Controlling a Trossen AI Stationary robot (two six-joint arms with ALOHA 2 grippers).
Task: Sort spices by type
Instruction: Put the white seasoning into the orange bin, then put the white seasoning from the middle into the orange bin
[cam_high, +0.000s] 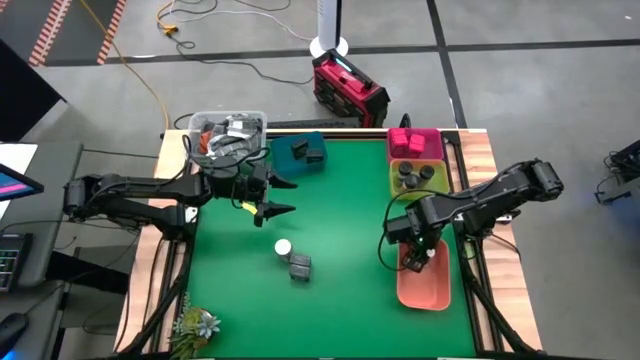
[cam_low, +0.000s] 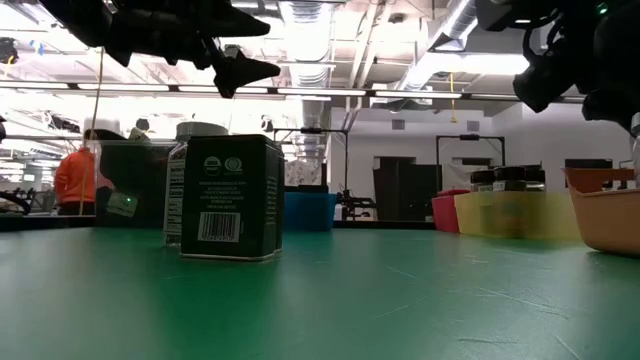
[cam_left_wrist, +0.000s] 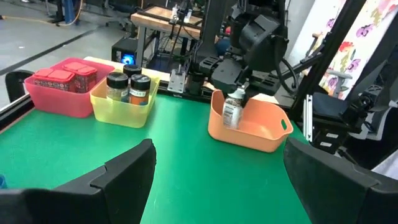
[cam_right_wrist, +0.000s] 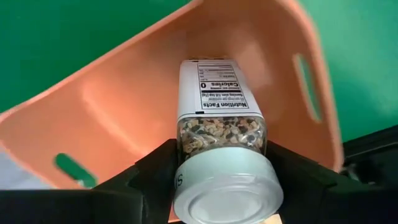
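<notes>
Right gripper (cam_high: 413, 243), jaws clamped on a white-capped jar (cam_right_wrist: 219, 149), holds it over the salmon tray (cam_high: 426, 285). Left gripper (cam_high: 275, 196) hovers with jaws wide apart above the table (cam_high: 340, 200), near a second white-capped jar (cam_high: 283, 247) and a dark tin (cam_high: 299, 266).

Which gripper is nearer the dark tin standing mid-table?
Left. The left gripper hovers open just behind the dark tin; the right gripper holds a white-capped jar over the salmon tray.

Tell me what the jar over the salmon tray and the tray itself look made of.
The white-capped jar in the right end effector: likely clear plastic or glass, since spice flakes show through; cap smooth matte plastic. The salmon tray: moulded plastic, soft sheen, rounded corners, cut handle slots.
</notes>
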